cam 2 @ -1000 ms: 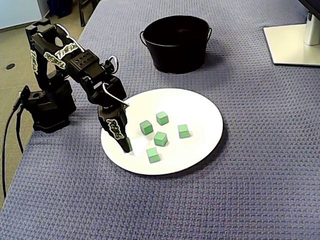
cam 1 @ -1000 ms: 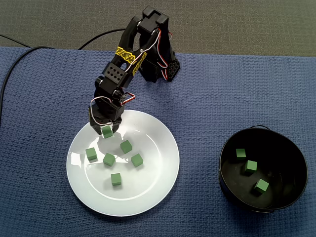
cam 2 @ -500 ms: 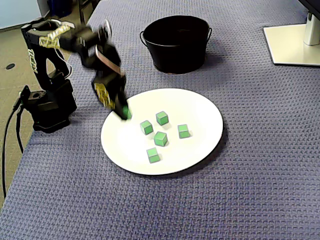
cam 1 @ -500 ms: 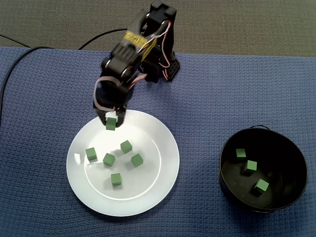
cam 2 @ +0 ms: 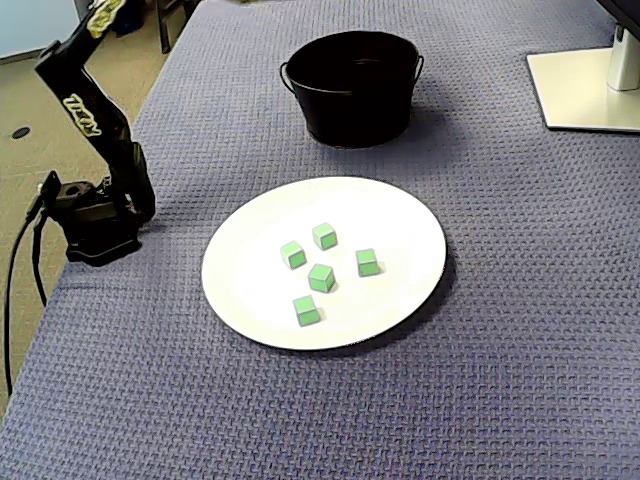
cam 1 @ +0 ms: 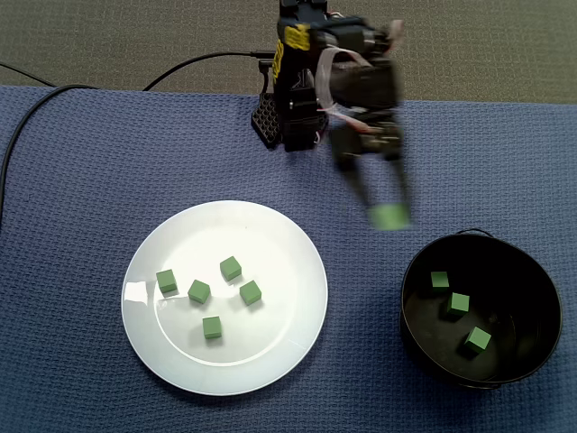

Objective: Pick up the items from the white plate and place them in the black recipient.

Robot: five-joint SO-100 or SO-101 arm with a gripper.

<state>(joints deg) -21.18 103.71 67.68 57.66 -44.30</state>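
In a fixed view from above, the white plate (cam 1: 279, 244) lies at the left. Its green cubes (cam 1: 198, 291) are loosely bunched near the middle, and some sit close enough together that a later grasp could, I judge, knock a neighbour aside. Right of the plate the gripper (cam 1: 388, 207) is smeared by motion blur over the blue mat (cam 1: 81, 180). Its fingers appear to pinch the carried cube (cam 1: 390, 217) at their very tips. That cube is between the plate and the black bucket (cam 1: 407, 280), just short of the bucket's near rim. The nearer risk is this shallow hold: a fast swing could shake the cube loose onto the mat. A release made too early could also send it against the rim and off to the outside. Counting from the left, five cubes rest on the plate in both fixed views, one is in the gripper, and three lie on the bucket's floor, nine in all. There is one plate, one bucket and one arm (cam 2: 95, 110). In that lower fixed view the gripper is out of frame and the bucket's inside is too dark to count.
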